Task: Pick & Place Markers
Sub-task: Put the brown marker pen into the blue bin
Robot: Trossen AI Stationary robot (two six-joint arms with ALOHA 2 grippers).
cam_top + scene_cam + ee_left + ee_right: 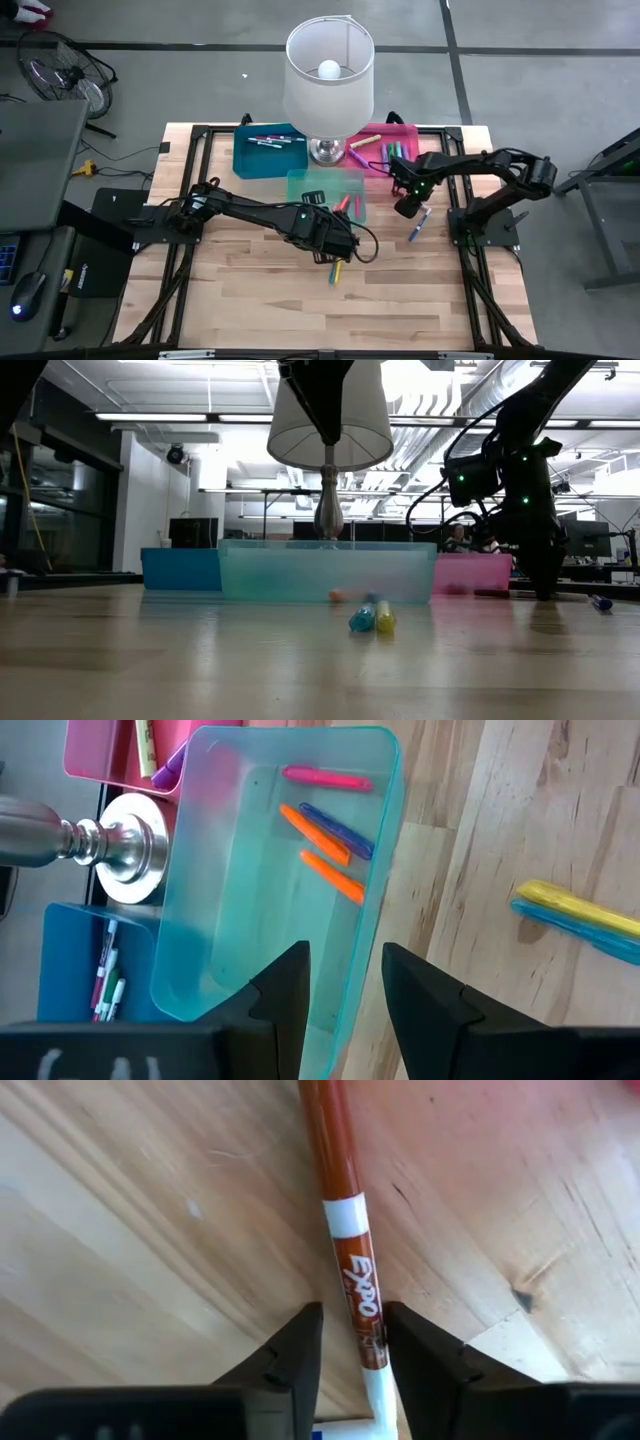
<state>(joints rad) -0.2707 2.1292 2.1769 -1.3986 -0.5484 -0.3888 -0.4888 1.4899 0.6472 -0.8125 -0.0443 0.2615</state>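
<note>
My right gripper (353,1350) is down at the table near the pink bin (390,150). It is open, one finger on each side of a brown-red Expo marker (340,1190) that lies flat on the wood; I see a thin gap on both sides. My left gripper (345,990) hangs open above the near rim of the teal bin (270,870), clear of it. The teal bin holds a pink marker (327,780), two orange ones (332,877) and a purple one (338,832). A yellow and a light-blue marker (335,272) lie side by side on the table near my left gripper.
A lamp (328,70) stands behind the teal bin, its shade over the bins' middle. The blue bin (268,152) holds a few markers, and the pink bin holds several. A blue marker (418,222) lies by my right gripper. There is bare wood toward the near edge.
</note>
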